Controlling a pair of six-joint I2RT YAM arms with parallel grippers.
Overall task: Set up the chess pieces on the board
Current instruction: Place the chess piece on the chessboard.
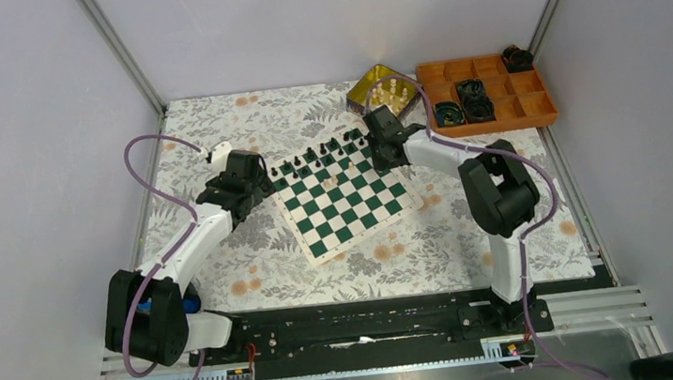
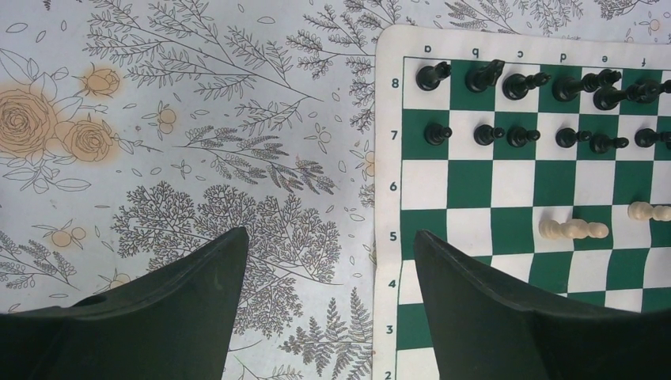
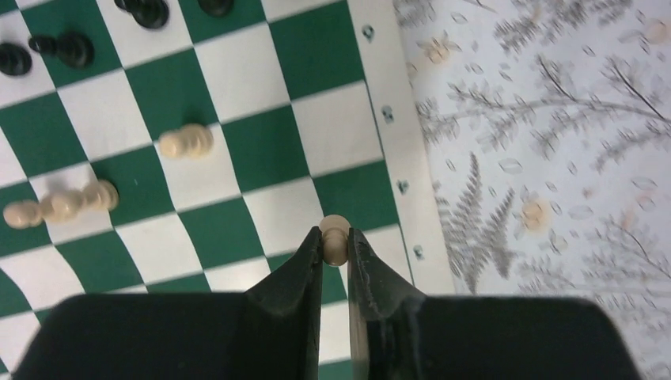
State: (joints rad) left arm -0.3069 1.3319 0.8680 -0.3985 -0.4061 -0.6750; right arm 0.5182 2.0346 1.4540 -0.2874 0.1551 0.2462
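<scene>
The board (image 1: 355,209) lies angled at mid-table, with black chess pieces (image 1: 310,158) in two rows along its far edge. In the left wrist view those black pieces (image 2: 506,87) fill ranks 8 and 7, and three cream-white pieces (image 2: 574,229) stand on rank 5. My left gripper (image 2: 330,233) hangs open over the board's left border, holding nothing. My right gripper (image 3: 335,236) is shut on a cream-white pawn (image 3: 335,224) just above the board's right edge squares. To its left, three cream pawns stand on the board.
A gold tin (image 1: 382,91) holding cream pieces sits behind the board's far right corner. An orange compartment tray (image 1: 492,89) with black coiled cables stands at the back right. A floral cloth (image 1: 227,258) covers the table.
</scene>
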